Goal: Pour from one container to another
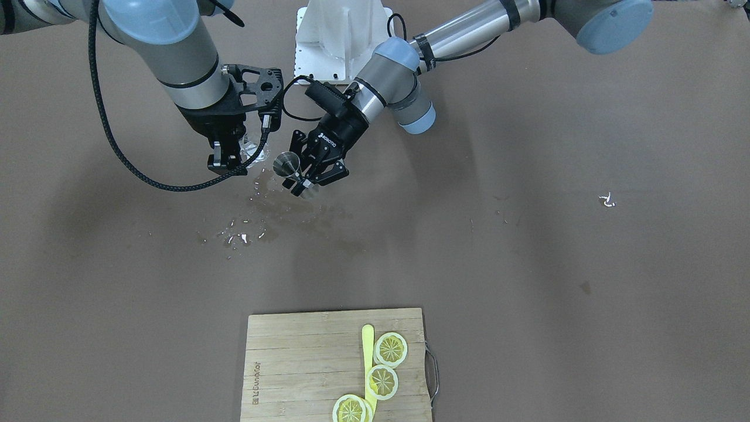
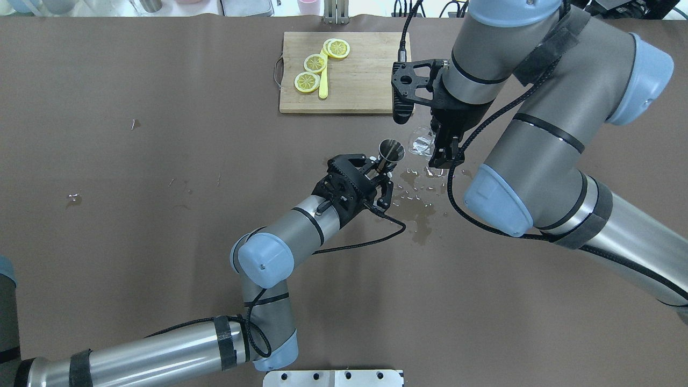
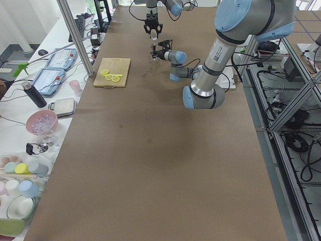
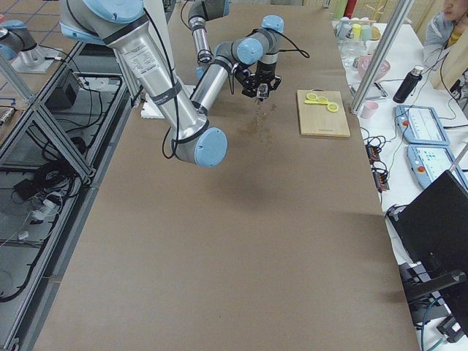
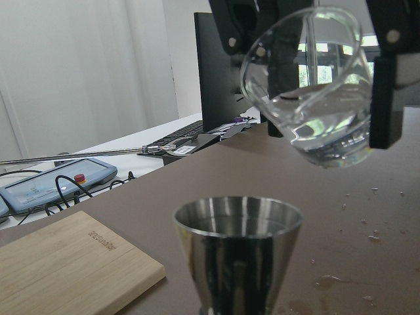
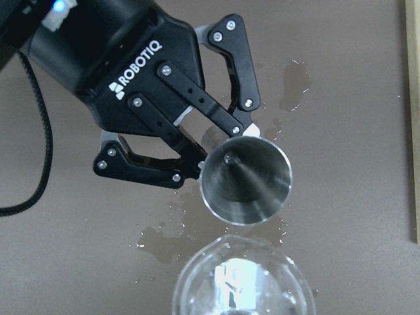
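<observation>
1. Here, one table (image 2: 161,242); two arms meet over it just right of centre in the overhead view; one board (image 2: 365,86) lies at upper centre.
2. The right gripper (image 2: 442,153) is closed on one glass (image 2: 422,144), held off the table and tipped, with water in its low side; the left gripper (image 2: 380,173) is clamped on the narrow waist of one jigger (image 2: 391,150), mouth up, just beside and below the glass lip.
3. The step looks like the pour itself, glass into jigger; no stream shows; next, the lip should come over the jigger mouth and tip further, slowly.
4. One wet patch (image 2: 422,215) with droplets beneath them hints at misses; three lemon slices (image 2: 307,81) and one yellow stick (image 2: 323,86) sit on the board.
</observation>
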Controlling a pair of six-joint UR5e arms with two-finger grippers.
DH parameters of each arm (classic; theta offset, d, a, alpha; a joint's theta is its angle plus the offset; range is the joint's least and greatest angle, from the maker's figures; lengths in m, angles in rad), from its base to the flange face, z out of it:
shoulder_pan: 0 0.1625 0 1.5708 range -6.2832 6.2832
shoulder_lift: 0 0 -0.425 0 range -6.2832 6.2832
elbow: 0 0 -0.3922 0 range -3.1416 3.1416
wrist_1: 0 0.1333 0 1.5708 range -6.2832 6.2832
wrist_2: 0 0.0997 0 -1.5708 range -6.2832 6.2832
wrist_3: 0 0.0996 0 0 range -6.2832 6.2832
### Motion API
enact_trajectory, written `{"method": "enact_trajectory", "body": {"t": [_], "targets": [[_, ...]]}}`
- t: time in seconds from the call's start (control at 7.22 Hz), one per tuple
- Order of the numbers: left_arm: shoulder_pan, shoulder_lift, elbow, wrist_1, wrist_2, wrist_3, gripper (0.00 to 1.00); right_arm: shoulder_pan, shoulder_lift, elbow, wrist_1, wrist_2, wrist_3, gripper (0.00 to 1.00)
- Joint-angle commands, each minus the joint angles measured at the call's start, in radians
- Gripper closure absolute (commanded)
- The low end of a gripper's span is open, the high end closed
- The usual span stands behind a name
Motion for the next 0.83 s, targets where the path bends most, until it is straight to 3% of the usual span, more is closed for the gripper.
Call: {"method": "enact_trajectory", "body": {"t": [0.0,0.69], "targets": [[0.0,0.002,0.0,-0.004,0.0,0.0,1.0,-0.01,0.026,-0.001,-0.056,-0.018,-0.003,1.0],[0.0,0.002,0.0,-0.007,0.0,0.0,1.0,-0.01,0.055,-0.01,-0.113,-0.027,-0.003,1.0]]}}
